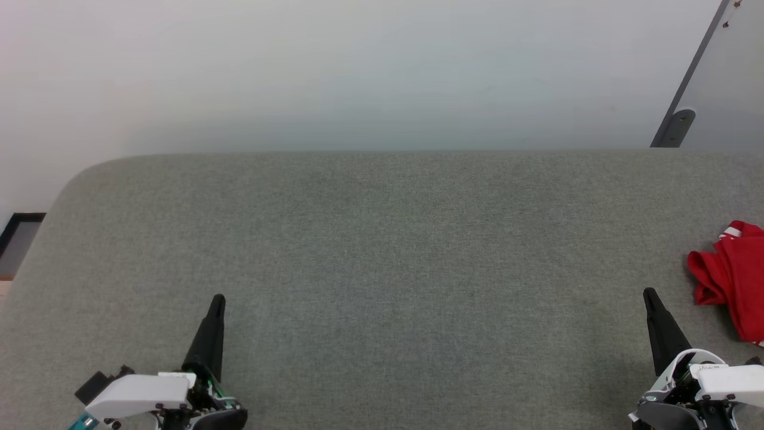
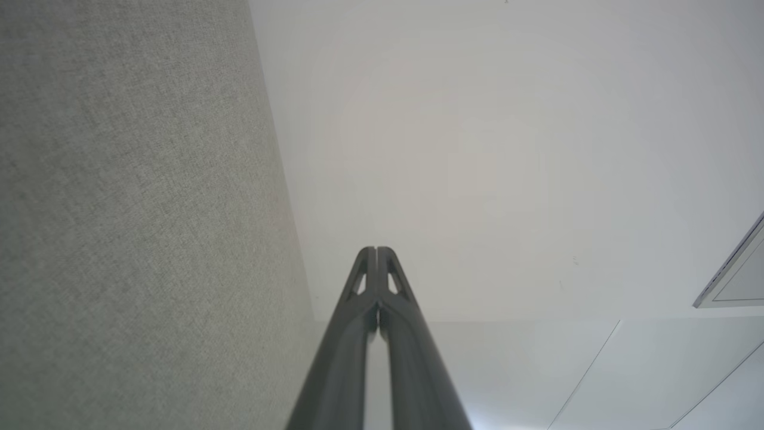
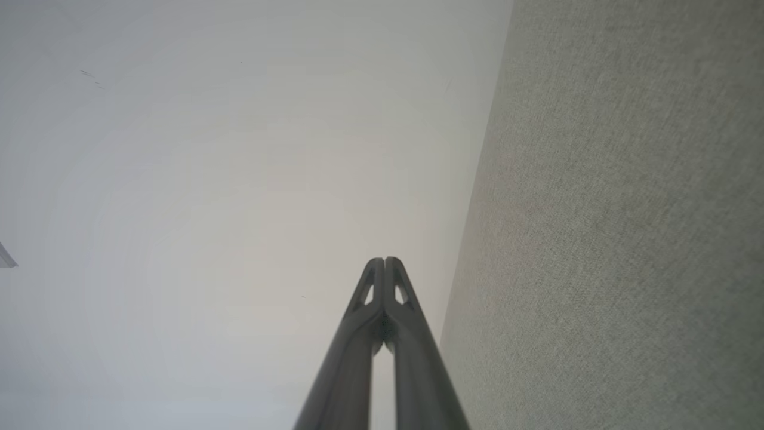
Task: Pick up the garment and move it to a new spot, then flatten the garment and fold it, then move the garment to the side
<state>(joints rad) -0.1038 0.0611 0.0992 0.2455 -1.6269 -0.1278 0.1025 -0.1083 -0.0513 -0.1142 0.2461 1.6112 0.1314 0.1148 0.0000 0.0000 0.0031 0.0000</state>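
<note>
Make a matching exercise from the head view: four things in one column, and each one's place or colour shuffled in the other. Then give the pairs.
Things:
1. garment
2. left gripper
3. right gripper
4. table

Descriptions:
A. grey, cloth-like surface
B. shut, lower right, near the garment
C. red with white trim, at the right edge
D. shut, lower left

Pairs: 1-C, 2-D, 3-B, 4-A

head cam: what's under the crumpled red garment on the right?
The crumpled red garment with white trim lies on the grey fabric tabletop. Anything beneath its folds is covered, and the picture's edge cuts off its right part.
</note>
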